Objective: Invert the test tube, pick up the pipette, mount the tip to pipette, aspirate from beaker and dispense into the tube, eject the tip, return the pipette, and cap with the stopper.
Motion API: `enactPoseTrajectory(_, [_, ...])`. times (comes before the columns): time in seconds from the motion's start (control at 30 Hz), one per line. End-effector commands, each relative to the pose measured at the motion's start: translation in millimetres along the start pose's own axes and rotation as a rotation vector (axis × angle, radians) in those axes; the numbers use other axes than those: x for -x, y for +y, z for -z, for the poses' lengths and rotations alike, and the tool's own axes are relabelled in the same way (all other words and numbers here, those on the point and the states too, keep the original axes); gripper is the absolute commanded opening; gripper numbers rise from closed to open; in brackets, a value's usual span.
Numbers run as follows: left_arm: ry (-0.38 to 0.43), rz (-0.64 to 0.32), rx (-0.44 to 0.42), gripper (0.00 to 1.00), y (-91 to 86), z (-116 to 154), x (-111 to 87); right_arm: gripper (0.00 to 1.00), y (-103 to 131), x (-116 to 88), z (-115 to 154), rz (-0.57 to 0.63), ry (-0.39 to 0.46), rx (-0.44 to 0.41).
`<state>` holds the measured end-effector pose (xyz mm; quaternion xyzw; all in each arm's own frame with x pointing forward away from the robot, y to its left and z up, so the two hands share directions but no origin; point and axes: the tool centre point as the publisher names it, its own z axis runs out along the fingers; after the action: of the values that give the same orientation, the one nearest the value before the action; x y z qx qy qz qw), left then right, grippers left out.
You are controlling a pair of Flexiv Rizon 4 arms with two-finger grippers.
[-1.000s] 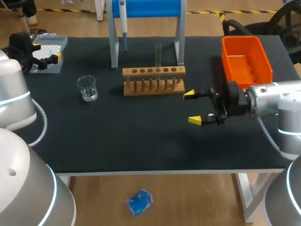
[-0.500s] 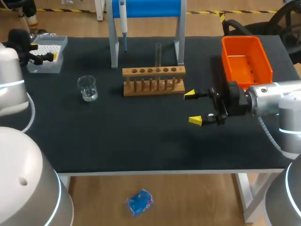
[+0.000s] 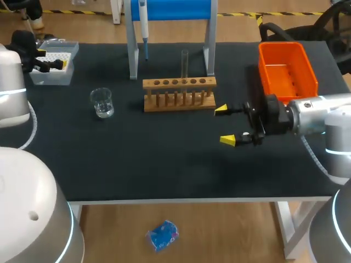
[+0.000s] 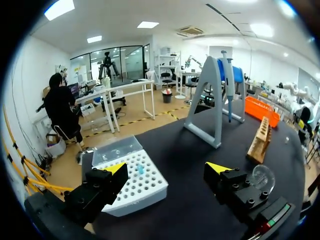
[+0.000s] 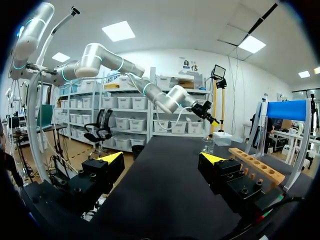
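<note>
Table (image 3: 164, 159): black, rack (image 3: 179, 83) at centre.
Test tube (image 3: 185, 60): likely light, slippery, fragile glass; you pinch it gently above the rack.
Left gripper (image 4: 167, 169): wide, empty.
Right gripper (image 3: 224, 125): wide, empty.

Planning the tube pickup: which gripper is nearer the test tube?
Right. The right gripper sits just right of the rack holding the test tube; the left gripper is far off at the tip box.

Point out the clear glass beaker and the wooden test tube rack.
clear glass beaker (image 3: 102, 102), head view, on its side wall
wooden test tube rack (image 3: 170, 86), head view, on its top board
</note>
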<state>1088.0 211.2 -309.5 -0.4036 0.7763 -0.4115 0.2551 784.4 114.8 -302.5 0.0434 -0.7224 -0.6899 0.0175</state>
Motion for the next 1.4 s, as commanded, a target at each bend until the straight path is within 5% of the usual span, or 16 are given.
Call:
enactPoseTrajectory(0.03, [-0.012, -0.023, 0.006, 1.0, 0.2, -29.3, 9.9, 1.0, -0.3, -0.8, -0.5, 0.001, -0.003, 0.0])
enactPoseTrajectory(0.17, [0.002, -0.027, 0.016, 0.98, 3.4, -43.7, 24.3, 1.0, -0.3, -0.8, -0.5, 0.001, -0.003, 0.0])
enactPoseTrajectory(0.27, [-0.001, -0.026, 0.031, 0.71, 8.4, -51.5, 33.1, 1.0, -0.3, -0.8, -0.5, 0.001, -0.003, 0.0])
enactPoseTrajectory(0.43, [-0.004, -0.023, 0.039, 0.5, 12.0, -57.6, 43.9, 1.0, -0.3, -0.8, -0.5, 0.001, -0.003, 0.0])
enactPoseTrajectory(1.27, [0.015, -0.021, 0.062, 0.38, 16.9, -75.6, 55.7, 1.0, -0.3, -0.8, -0.5, 0.001, -0.003, 0.0])
enactPoseTrajectory(1.4, [0.014, -0.02, 0.072, 0.22, 17.9, -77.1, 54.8, 1.0, -0.3, -0.8, -0.5, 0.001, -0.003, 0.0])
